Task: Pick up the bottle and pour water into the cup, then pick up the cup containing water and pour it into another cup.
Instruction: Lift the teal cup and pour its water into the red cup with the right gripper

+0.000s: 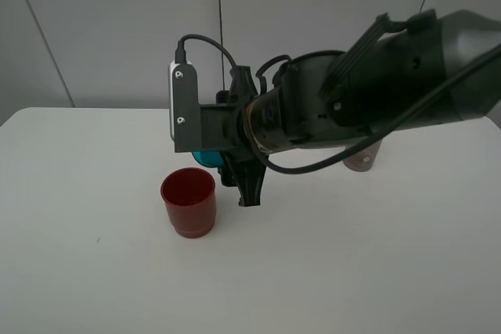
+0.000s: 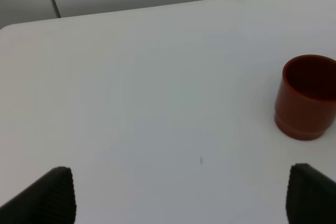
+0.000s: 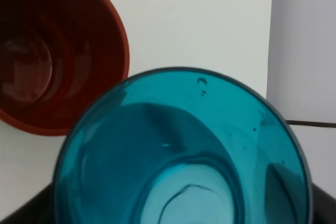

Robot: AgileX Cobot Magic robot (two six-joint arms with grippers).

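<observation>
My right gripper [image 1: 228,168] reaches across the middle and is shut on the teal cup [image 1: 206,159], holding it above the table just behind and right of the red cup [image 1: 189,201]. In the right wrist view the teal cup's open mouth [image 3: 184,150] fills the frame, with the red cup [image 3: 58,51] beside its rim. I cannot tell whether either cup holds water. The smoky bottle [image 1: 364,159] stands at the back right, mostly hidden by my right arm. My left gripper [image 2: 182,199] is open and empty, low over the table, left of the red cup [image 2: 308,98].
The white table [image 1: 329,271] ends at a grey wall behind. My bulky right arm [image 1: 376,91] spans from the upper right to the centre. My left arm does not show in the exterior view.
</observation>
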